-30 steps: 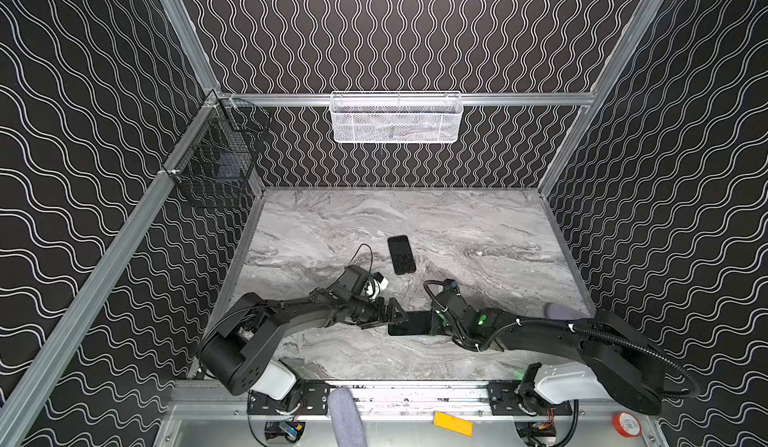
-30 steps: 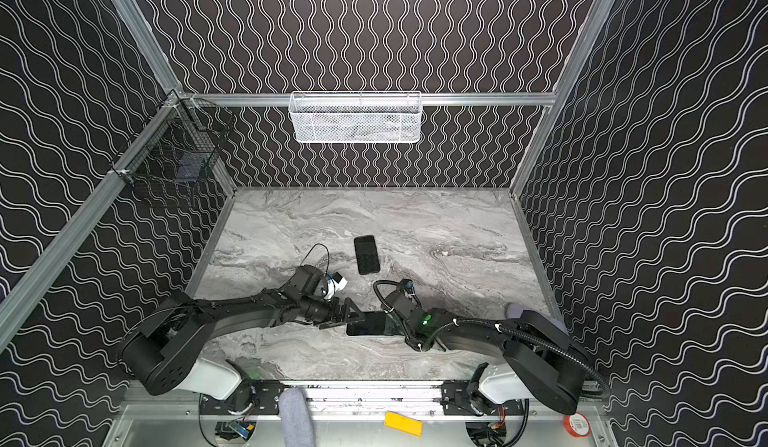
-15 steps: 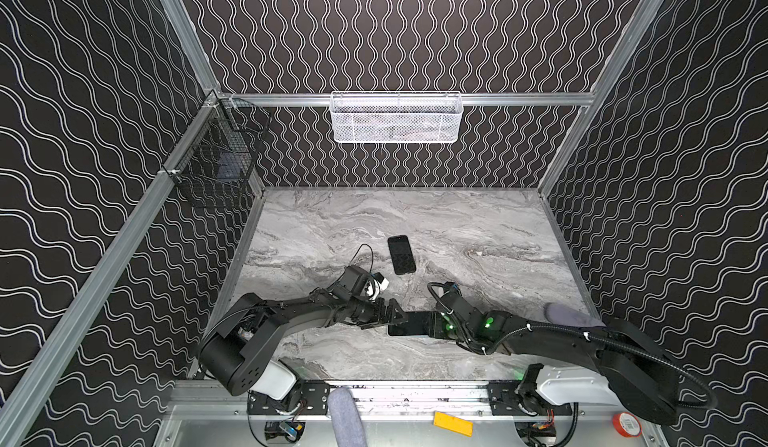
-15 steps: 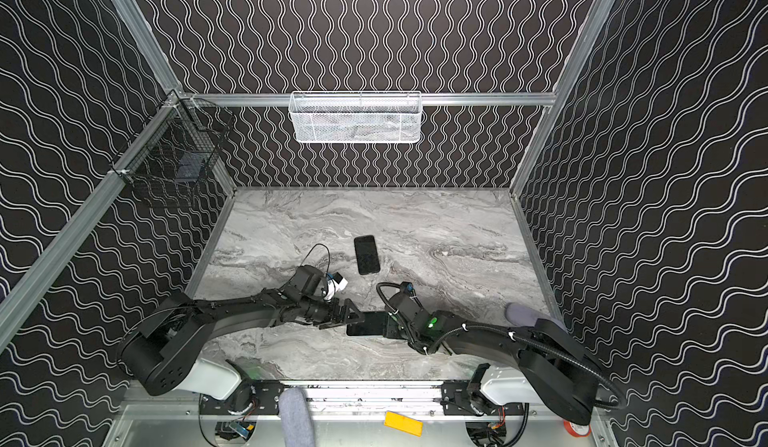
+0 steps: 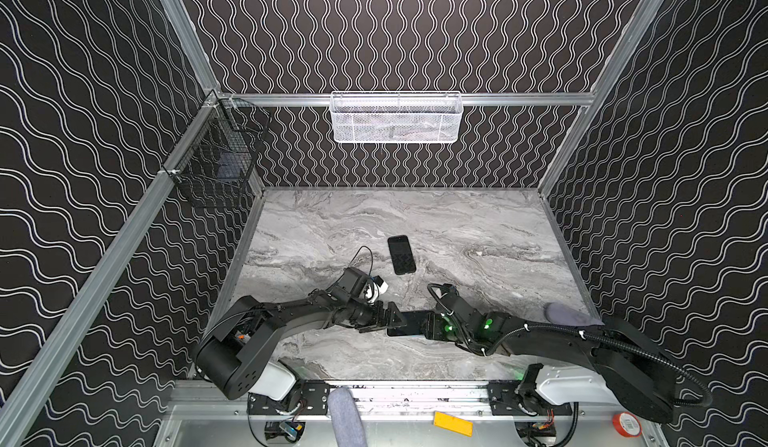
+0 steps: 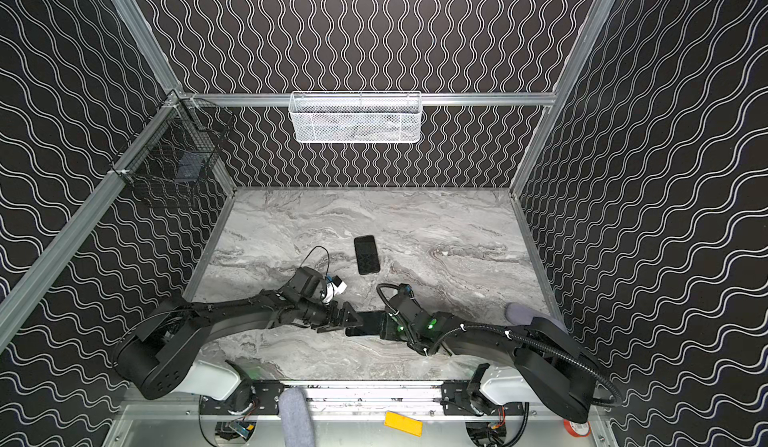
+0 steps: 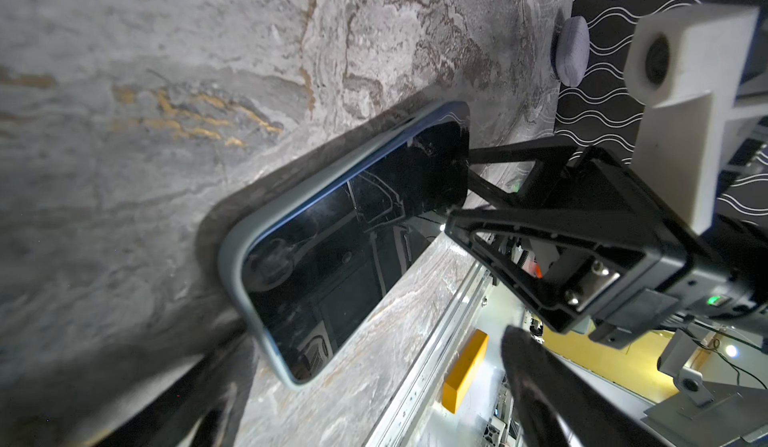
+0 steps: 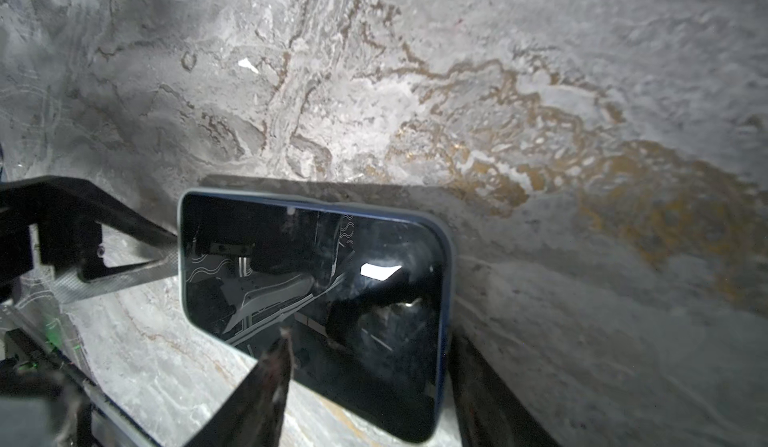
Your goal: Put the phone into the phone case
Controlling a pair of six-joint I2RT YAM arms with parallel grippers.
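Near front edge of table: phone lies flat, screen up, seated in grey-blue phone case. Left hand spread wide, fingers straddling 1 end. Right hand released, fingers parted at opposite end, no grip. Farther back: 1 black phone-shaped slab, apart. Back wall: white mesh basket; black wire basket at left corner.

The left arm stretches low from the near left toward the middle, its left tool pointing right with fingers spread wide. The right arm reaches low from the near right, its right tool pointing left, fingers parted, tips close to the left's.
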